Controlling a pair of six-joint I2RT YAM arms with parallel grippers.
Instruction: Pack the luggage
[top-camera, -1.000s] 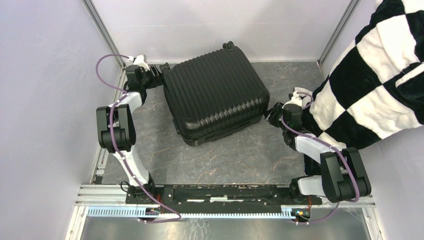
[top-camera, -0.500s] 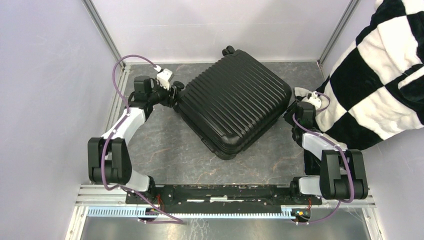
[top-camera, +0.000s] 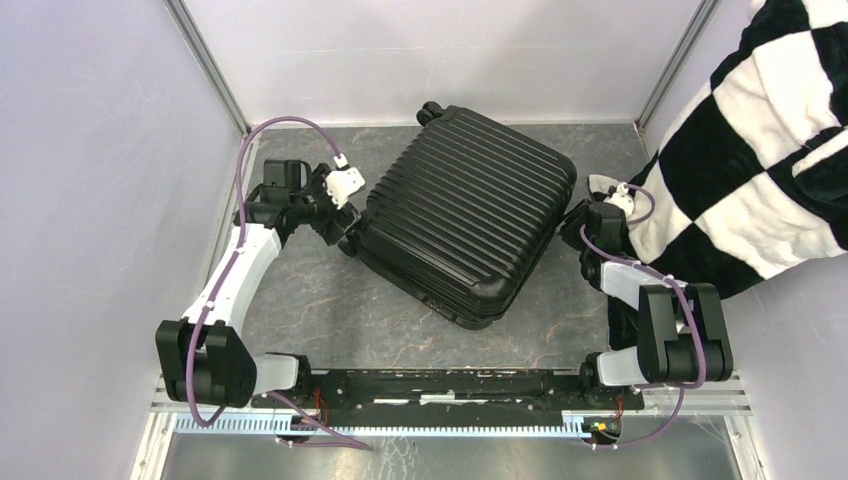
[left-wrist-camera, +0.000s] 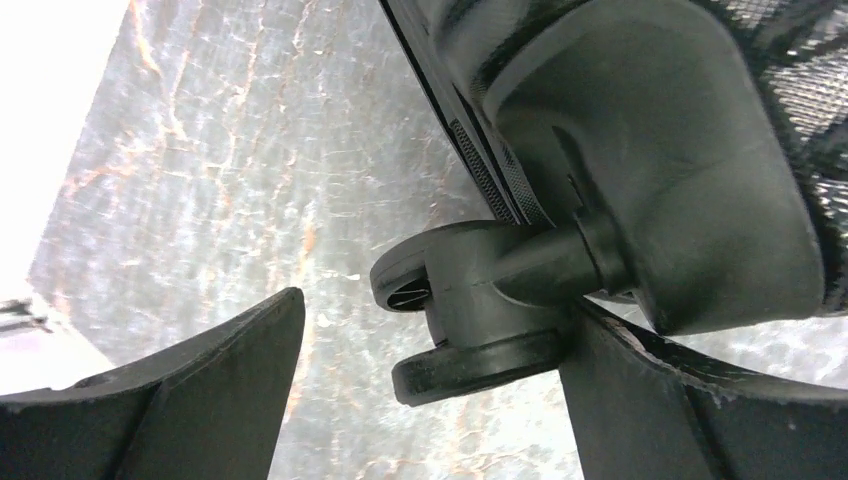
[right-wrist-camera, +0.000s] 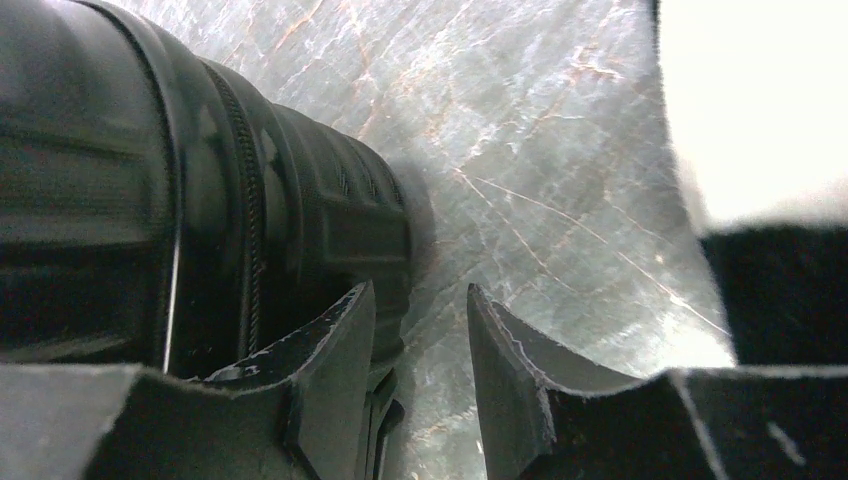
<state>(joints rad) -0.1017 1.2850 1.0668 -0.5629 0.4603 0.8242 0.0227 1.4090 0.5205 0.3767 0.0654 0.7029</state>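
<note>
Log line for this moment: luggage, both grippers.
luggage: closed, flat on table | left gripper: open, caster wheel between jaws | right gripper: open, beside luggage corner, empty

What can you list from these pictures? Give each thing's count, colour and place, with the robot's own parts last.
luggage: one, black, ribbed, closed, lying skewed mid-table
caster wheel: one seen close, black, at a luggage corner
checked cloth: one, black and white, right edge
table: one, grey and veined, under the luggage
left gripper: one, black, open, around the caster wheel
right gripper: one, black, open, one finger against the luggage's right side
</note>
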